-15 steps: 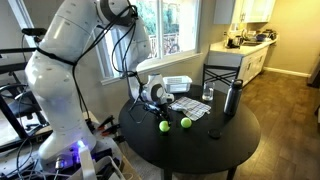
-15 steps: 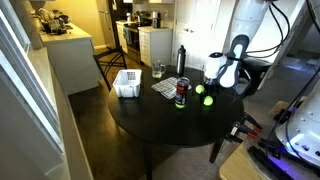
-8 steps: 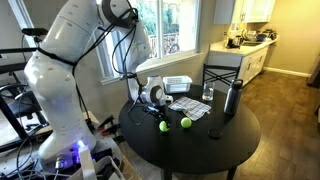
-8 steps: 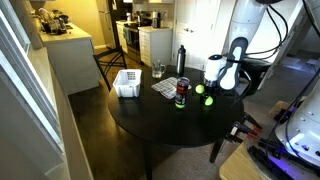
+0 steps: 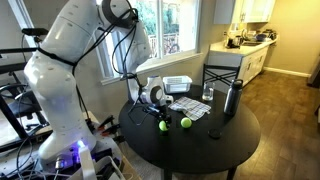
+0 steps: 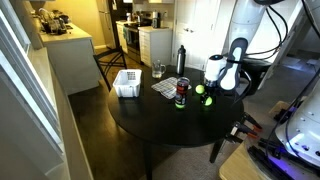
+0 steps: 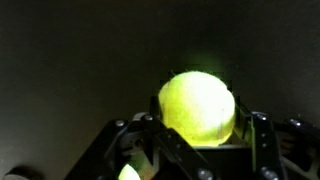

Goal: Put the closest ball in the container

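A can [image 6: 181, 94] apparently blocks the straight path toward the basket [image 6: 126, 90].

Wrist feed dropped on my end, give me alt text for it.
A bright yellow-green ball sits centre frame between the fingers of the black gripper, which press against it on either side. Behind is the dark tabletop; a small yellow-green patch at the bottom edge is too cropped to identify.

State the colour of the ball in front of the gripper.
Bright yellow-green ball, clearest in the wrist view.
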### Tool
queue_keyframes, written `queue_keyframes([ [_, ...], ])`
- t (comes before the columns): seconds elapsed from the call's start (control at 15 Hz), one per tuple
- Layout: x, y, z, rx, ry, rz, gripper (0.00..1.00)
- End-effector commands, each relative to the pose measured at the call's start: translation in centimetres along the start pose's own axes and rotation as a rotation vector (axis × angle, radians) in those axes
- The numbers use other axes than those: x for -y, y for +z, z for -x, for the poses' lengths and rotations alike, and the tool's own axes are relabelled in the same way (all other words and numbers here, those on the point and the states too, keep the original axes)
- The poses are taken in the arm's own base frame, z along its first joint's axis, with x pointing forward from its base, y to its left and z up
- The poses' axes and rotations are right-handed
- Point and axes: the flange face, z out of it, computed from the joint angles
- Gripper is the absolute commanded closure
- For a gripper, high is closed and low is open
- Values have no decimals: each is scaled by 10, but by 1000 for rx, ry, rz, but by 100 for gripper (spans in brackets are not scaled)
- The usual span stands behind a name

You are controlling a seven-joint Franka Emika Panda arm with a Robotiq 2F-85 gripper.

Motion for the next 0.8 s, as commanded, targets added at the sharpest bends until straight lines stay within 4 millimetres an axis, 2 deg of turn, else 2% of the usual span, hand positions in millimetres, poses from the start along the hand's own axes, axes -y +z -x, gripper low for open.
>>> queue_keyframes([
  [0.0, -6, -11, 3, -44, -14, 20, 58],
  [0.73, -39, -72, -17, -124, 45, 143, 58],
])
